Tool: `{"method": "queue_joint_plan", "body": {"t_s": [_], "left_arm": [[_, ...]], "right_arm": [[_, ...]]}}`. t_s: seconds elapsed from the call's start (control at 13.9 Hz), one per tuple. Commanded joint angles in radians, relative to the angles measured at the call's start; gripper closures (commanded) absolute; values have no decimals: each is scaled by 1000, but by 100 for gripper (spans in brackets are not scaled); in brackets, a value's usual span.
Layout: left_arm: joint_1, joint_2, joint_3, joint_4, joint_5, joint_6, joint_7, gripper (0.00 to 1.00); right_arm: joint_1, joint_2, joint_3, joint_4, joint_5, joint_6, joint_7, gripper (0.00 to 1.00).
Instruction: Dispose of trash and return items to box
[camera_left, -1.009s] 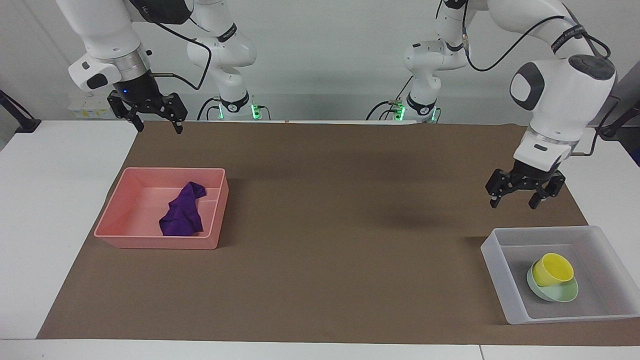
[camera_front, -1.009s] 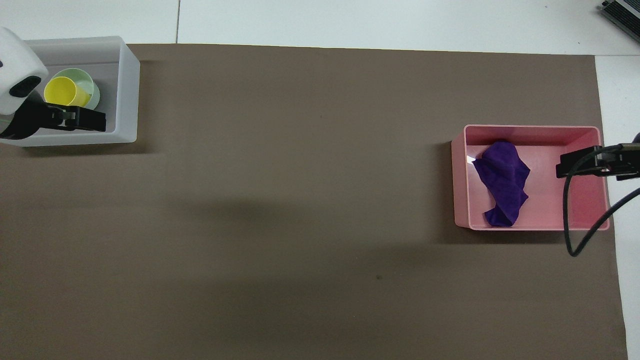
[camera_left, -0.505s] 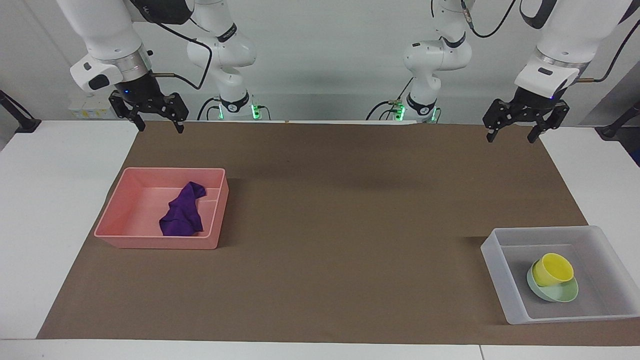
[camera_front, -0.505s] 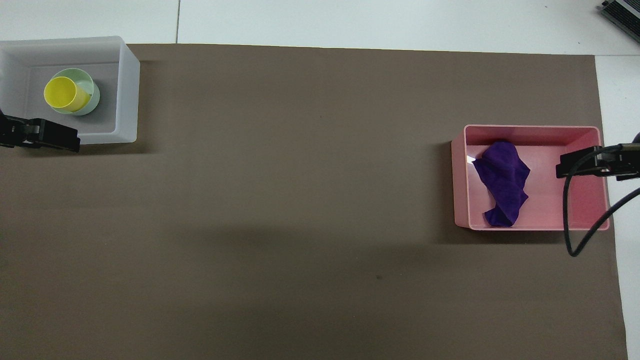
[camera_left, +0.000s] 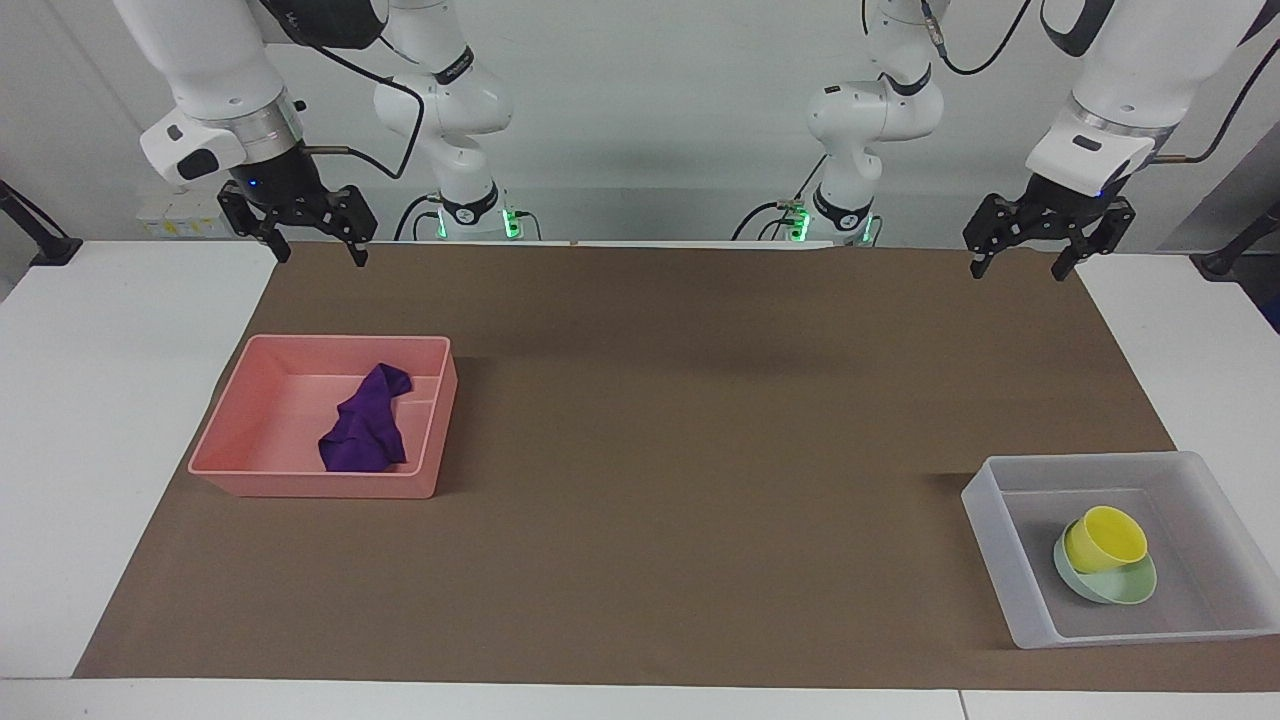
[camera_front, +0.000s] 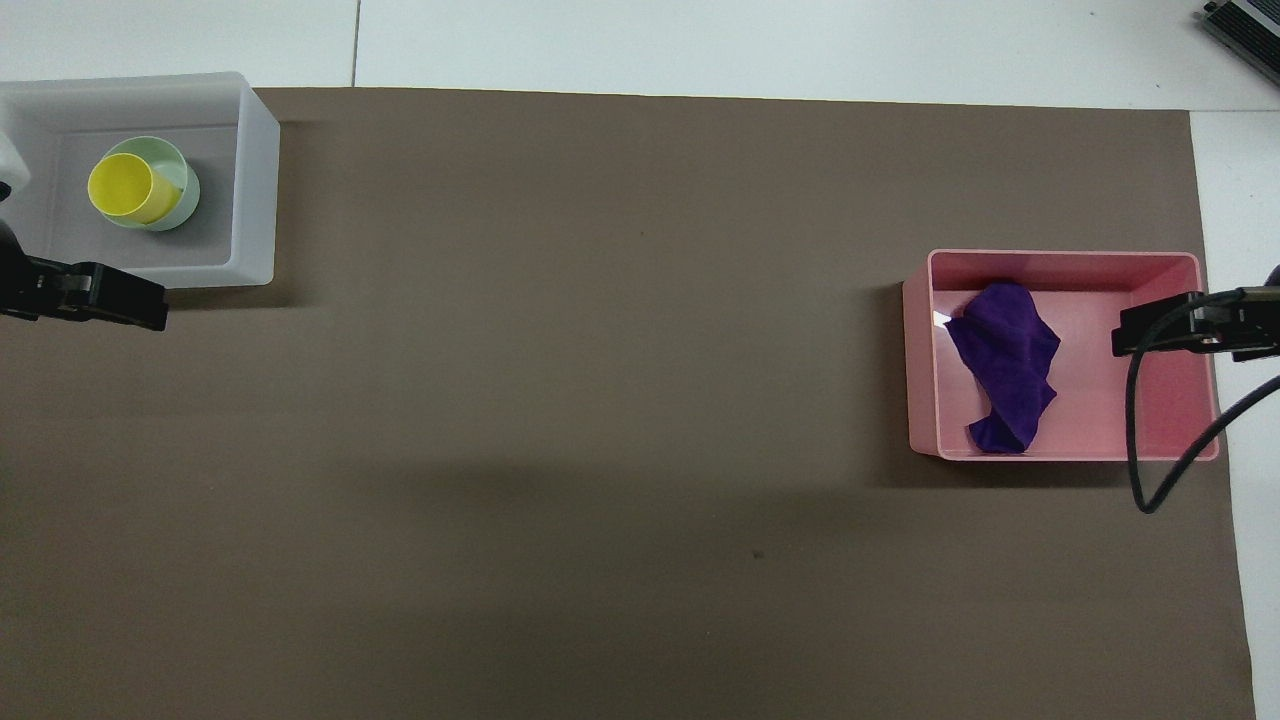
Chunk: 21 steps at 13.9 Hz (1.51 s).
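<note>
Moved: my left gripper (camera_left: 1020, 264), which a second ago hung a little lower, is now raised near its base, over the brown mat's (camera_left: 700, 420) edge; the right gripper (camera_left: 315, 252) has not shifted.
Left gripper: fingers spread wide, grasping nothing, poised above the mat at the left arm's end of the table.
Right gripper: fingers likewise parted and empty, waiting over the mat's edge close to the robots, at the right arm's end.
Purple cloth (camera_left: 365, 422): crumpled inside the pink tray (camera_left: 230, 435), lying against the tray's wall toward the table's middle.
Yellow cup (camera_left: 1103, 537): tilted, nested in the mint-green bowl (camera_left: 1112, 585), both on the tub's floor.
Step in hand: I judge the sorting finished, with cloth binned, cup and bowl boxed, and the left arm retreating to rest.
Next move: I see nothing left to pick up; I would only hold both arms clear and confirm the cup sits stably in the bowl.
</note>
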Motion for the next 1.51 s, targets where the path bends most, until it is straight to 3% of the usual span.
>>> {"method": "queue_joint_plan", "body": {"t_s": [0.0, 0.65, 1.44], "left_arm": [[4, -30, 6, -29, 1, 2, 1, 0], [24, -44, 18, -28, -75, -4, 3, 0], [24, -68, 15, -38, -45, 6, 13, 0]], "right_arm": [[-7, -19, 4, -15, 10, -12, 1, 0], [-7, -19, 4, -15, 10, -13, 1, 0], [-7, -19, 4, -15, 10, -13, 1, 0]]}}
